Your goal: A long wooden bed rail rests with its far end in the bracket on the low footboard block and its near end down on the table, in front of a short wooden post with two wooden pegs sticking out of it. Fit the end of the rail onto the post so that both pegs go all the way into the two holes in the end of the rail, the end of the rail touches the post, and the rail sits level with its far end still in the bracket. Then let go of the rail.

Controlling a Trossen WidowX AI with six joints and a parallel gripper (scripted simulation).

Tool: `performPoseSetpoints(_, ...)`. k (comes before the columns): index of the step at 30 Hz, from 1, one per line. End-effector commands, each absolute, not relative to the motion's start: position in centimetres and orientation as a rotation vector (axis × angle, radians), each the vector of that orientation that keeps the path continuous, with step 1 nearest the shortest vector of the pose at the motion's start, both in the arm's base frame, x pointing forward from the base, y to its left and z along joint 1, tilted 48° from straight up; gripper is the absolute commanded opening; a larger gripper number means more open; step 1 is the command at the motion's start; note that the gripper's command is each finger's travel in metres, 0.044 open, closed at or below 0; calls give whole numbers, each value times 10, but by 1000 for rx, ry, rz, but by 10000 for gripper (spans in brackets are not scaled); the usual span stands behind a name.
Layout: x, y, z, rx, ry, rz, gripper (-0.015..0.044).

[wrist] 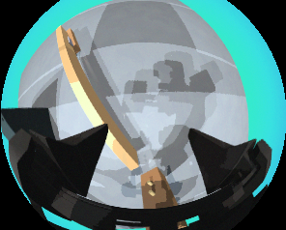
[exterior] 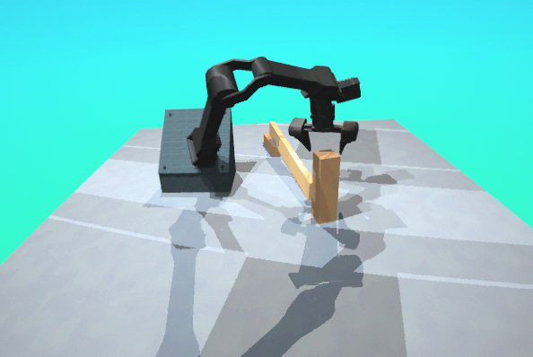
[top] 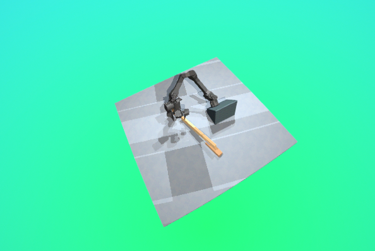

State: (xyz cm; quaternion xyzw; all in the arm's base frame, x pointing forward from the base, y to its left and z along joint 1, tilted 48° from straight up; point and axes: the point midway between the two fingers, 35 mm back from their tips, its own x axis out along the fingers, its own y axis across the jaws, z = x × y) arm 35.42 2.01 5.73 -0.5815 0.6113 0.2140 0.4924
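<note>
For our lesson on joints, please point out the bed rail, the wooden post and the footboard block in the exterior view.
bed rail [exterior: 293, 161]: exterior view, side face
wooden post [exterior: 325, 190]: exterior view, front
footboard block [exterior: 270, 147]: exterior view, visible side
</note>
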Motion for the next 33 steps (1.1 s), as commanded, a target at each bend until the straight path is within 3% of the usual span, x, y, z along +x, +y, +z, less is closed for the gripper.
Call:
performPoseSetpoints(1,317,27,24,-1716,1647,759,440)
performPoseSetpoints(5,292,30,9,-1957,1741,954,440)
performPoseSetpoints(33,290,4,-16,-1956,1739,953,440)
